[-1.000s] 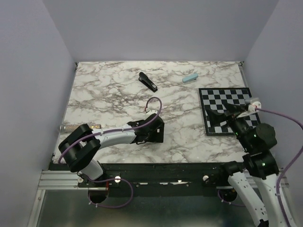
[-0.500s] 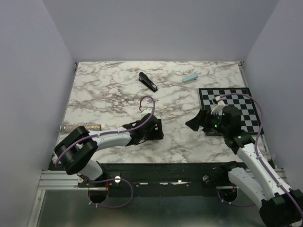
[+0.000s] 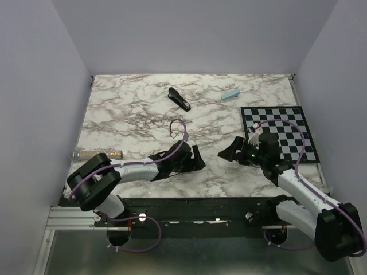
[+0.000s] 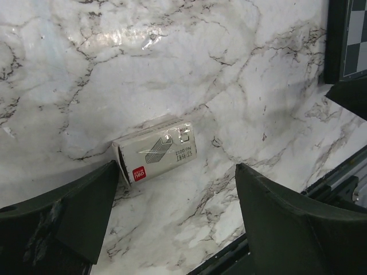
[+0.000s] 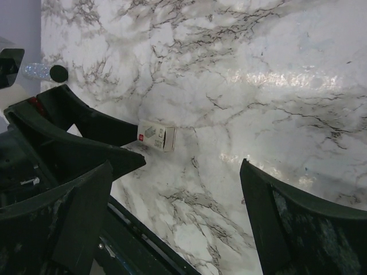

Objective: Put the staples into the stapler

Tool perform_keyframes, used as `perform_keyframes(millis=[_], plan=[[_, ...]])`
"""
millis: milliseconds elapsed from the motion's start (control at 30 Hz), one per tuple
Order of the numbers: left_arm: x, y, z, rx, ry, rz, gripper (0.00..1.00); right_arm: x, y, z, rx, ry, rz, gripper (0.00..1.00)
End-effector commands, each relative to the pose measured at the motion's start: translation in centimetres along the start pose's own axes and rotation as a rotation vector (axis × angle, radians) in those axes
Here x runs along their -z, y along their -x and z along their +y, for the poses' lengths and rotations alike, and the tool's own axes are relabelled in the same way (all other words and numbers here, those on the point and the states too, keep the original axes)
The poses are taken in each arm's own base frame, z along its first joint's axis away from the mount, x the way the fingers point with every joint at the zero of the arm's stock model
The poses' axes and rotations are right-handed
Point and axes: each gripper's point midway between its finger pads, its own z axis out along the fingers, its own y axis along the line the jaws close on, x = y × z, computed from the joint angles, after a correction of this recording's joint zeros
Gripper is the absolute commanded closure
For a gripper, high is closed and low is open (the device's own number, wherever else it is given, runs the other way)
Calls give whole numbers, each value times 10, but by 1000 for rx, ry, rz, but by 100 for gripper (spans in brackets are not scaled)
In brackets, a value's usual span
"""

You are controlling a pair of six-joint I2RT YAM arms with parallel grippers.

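Note:
The black stapler (image 3: 179,99) lies closed at the back middle of the marble table, far from both grippers. No bare strip of staples shows. A small white box with a red logo (image 4: 156,151) lies on the marble; it also shows in the right wrist view (image 5: 156,136). My left gripper (image 4: 178,220) is open and low over the table, its left finger (image 4: 86,212) right beside the box. My right gripper (image 5: 178,197) is open and empty, facing the box from the right. In the top view the left gripper (image 3: 198,158) and right gripper (image 3: 227,152) face each other near the front middle.
A black-and-white checkered mat (image 3: 279,134) lies at the right. A light-blue block (image 3: 230,95) lies at the back right. A glittery tube (image 3: 97,154) lies at the left edge. The table's front rail (image 3: 189,201) runs just below the grippers.
My right arm has swung left off the checkered mat toward the table's middle and lowered. My left gripper has shifted a little right.

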Motion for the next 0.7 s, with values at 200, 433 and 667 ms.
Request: perform_keyframes(millis=[200,433,667], plan=[[31,11,32,207,31,-182,12,-36,-27,28,-18,104,121,15],[43,10,54,253,48,-232,17,-62,-46,34,-49,121,194,27],[42,11,54,256,42,-233,18,-77,-61,35,-59,132,253,38]])
